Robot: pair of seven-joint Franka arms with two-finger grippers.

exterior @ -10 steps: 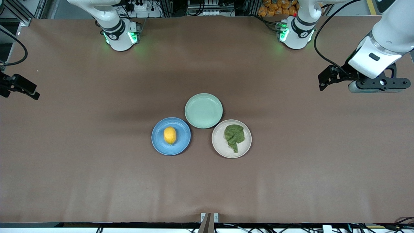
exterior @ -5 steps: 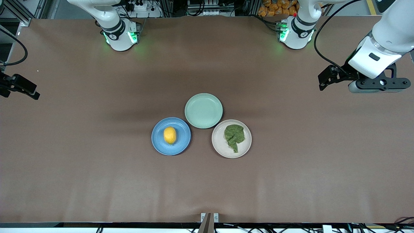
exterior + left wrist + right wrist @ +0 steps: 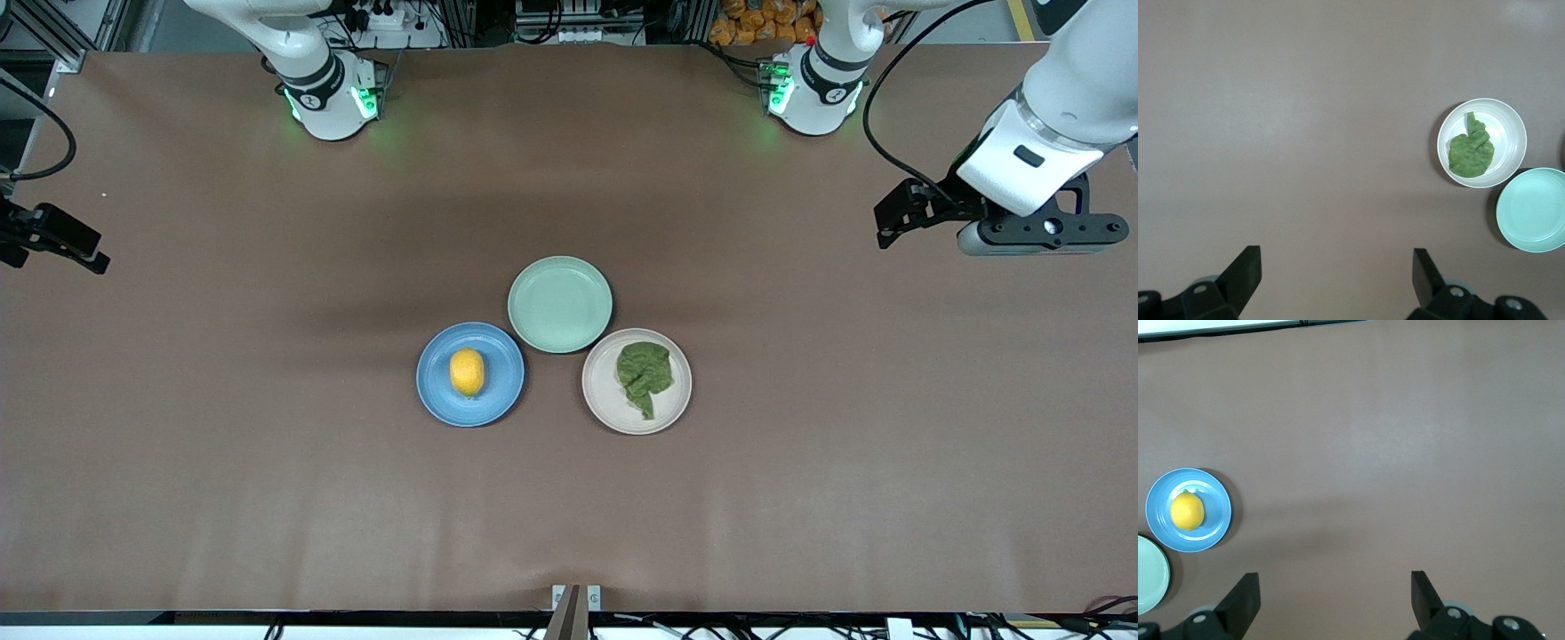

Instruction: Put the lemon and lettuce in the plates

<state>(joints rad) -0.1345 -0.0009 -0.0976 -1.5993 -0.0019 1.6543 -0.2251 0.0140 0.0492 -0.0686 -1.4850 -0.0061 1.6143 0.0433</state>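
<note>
Lemon (image 3: 468,372) rests in the blue plate (image 3: 502,391); lettuce (image 3: 645,374) lies in the beige plate (image 3: 608,404). Both are well clear of the fingers. Left gripper (image 3: 1337,283) and right gripper (image 3: 1335,600) hover over bare bench (image 3: 267,498), fingers wide, holding nothing. The lemon looks firm, smooth, prone to roll — best pinched across its short middle. The lettuce looks limp and light — best pinched at a raised fold.

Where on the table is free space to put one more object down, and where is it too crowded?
Free: the mint-green plate, and the bare table between the plates and the front camera and toward both arms' ends. Crowded: the middle, where the blue plate with the lemon and the beige plate with the lettuce sit close beside it.
</note>
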